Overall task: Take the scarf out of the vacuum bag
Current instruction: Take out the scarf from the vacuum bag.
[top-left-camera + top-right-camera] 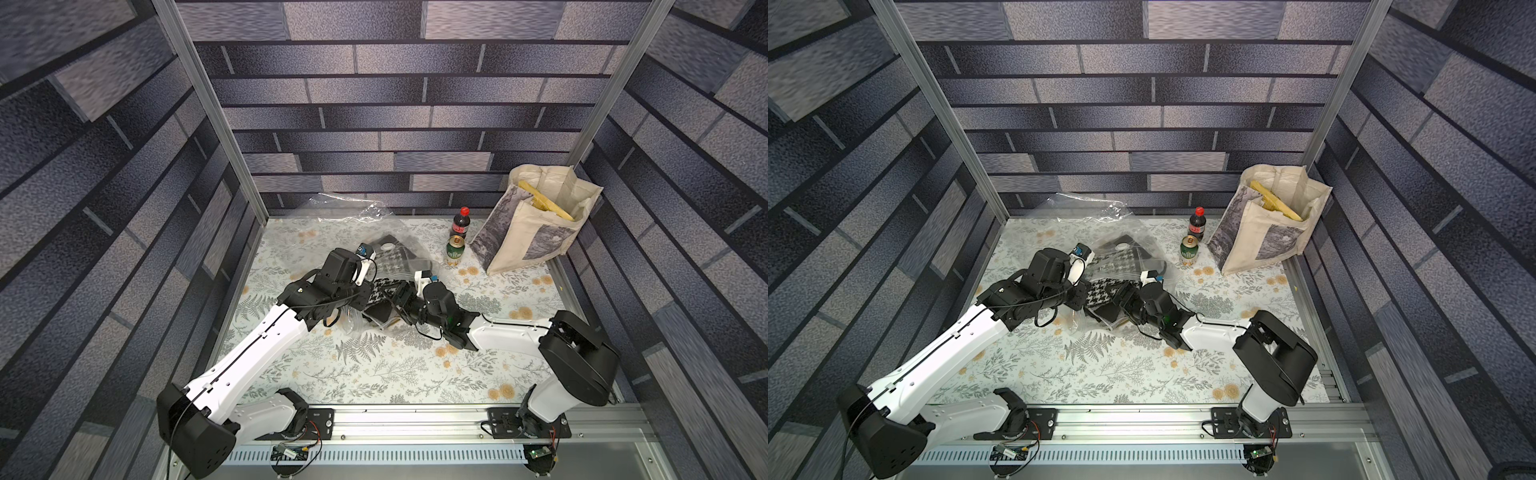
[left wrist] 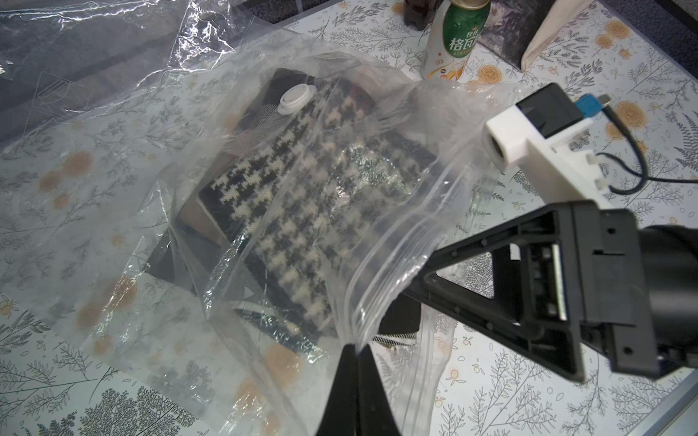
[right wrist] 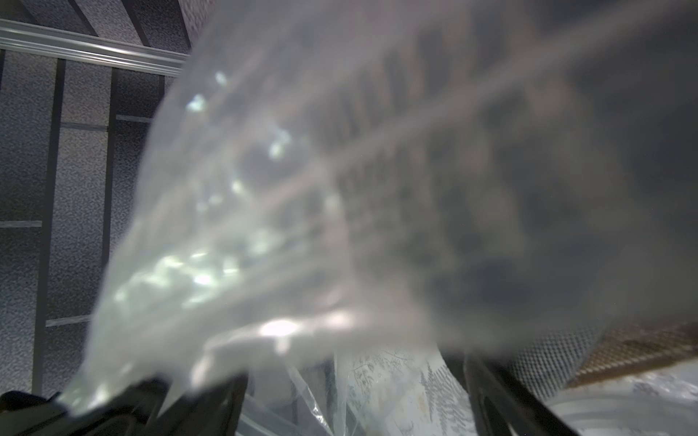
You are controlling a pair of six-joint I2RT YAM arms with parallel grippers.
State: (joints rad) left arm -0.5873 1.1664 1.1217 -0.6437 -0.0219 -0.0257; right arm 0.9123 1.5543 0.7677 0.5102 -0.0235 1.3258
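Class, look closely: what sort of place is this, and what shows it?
Likely a robot test cell staged as a home table: brick-print wall panels framed by aluminium posts, a left arm and right arm bolted to a metal rail, a floral tabletop.

Left hand (image 2: 352, 349) pinched shut; right hand (image 3: 355, 373) spread wide.

Green-and-cream drink can (image 2: 455, 41), left wrist view: large white Chinese characters on the green band. The first reads 格; the second reads 瓦. Smaller characters above them are too small to make out.

The can stands right of centre in both top views (image 1: 454, 250) (image 1: 1189, 251); its lettering there is only a pale smear.

Dark cola bottle (image 1: 460, 224) with a red cap, just above the can in frame: red label, white script, not legible.

Clear crinkly vacuum bag (image 2: 151, 158): faint outlined marks in the plastic, no wording readable.
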